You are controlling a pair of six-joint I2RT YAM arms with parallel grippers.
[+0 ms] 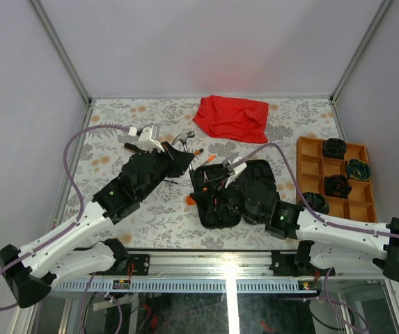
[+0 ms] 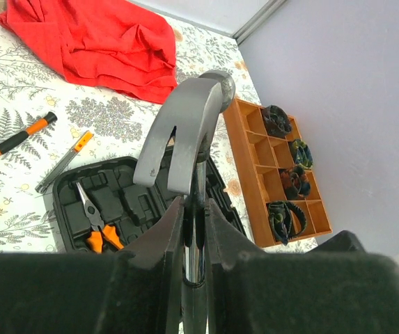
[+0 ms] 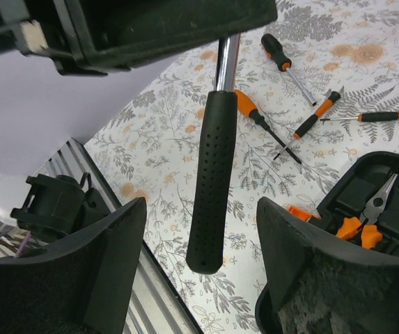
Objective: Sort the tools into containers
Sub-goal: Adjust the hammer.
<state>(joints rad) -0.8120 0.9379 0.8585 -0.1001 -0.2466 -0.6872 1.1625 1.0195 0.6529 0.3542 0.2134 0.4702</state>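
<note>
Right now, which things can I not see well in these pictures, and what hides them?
- Top view: the inside of the black case is mostly hidden by the right arm.
- Left wrist view: the handle of the hammer is hidden behind the left gripper.
- Right wrist view: the hammer head is covered by the left gripper at the top.
- Top view: the dark things in the orange tray are too small to name.

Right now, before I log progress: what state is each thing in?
hammer: held in the air by left tool
left tool: shut on hammer
right tool: open
black case: open, pliers inside
screwdrivers: lying loose, outside the case
orange tray: some compartments filled
red cloth: crumpled
</note>
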